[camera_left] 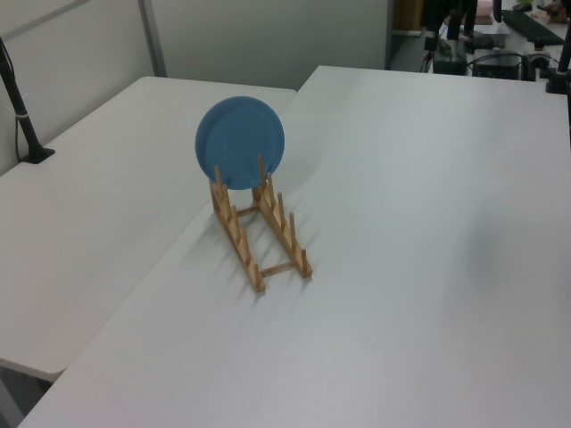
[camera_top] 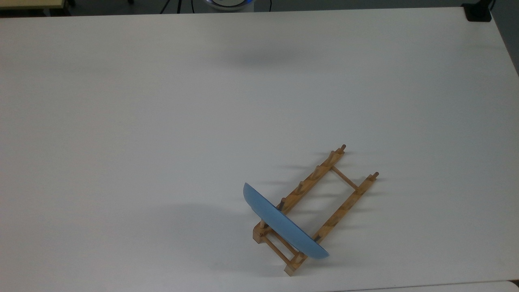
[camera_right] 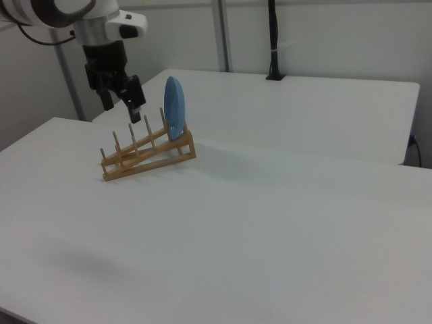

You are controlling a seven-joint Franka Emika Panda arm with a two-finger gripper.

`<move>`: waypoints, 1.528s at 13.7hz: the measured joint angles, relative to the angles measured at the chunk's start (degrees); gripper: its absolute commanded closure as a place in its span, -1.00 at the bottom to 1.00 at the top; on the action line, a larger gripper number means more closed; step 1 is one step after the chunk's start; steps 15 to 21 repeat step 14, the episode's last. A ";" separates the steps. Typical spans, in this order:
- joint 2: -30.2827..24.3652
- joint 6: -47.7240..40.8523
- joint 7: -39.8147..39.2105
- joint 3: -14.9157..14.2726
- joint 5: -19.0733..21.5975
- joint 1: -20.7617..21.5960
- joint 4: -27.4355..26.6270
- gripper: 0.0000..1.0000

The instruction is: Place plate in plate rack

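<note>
The plate [camera_right: 174, 106] stands upright in the rack [camera_right: 148, 154] on the counter [camera_right: 283, 223]. The tool [camera_right: 135, 104] hangs nearby holding nothing; its grip is fully open. The job looks done.

The plate rack [camera_top: 320, 211] is light-brown wood with visible darker grain streaks along its rails, its pegs and crossbars plain and unvarnished-looking, matt. The plate [camera_top: 284, 223], lower centre of the top view, is a smooth blue piece with a soft sheen, likely plastic or glazed ware; which one cannot be told. The tabletop [camera_top: 162, 121] is a smooth white laminate, matt. In the right view's upper left, the hand [camera_right: 135, 101] looks like black matt plastic below a glossy white arm casing [camera_right: 101, 23].
</note>
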 measured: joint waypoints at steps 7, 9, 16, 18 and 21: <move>0.34 2.13 -11.47 -1.28 4.39 -1.62 -1.17 -1.00; 0.52 2.16 -11.50 -1.28 4.39 -1.62 -1.17 -1.00; 0.60 2.18 -11.54 -1.28 4.39 -1.62 -1.17 -1.00; 0.60 2.18 -11.54 -1.28 4.39 -1.62 -1.17 -1.00; 0.60 2.18 -11.54 -1.28 4.39 -1.62 -1.17 -1.00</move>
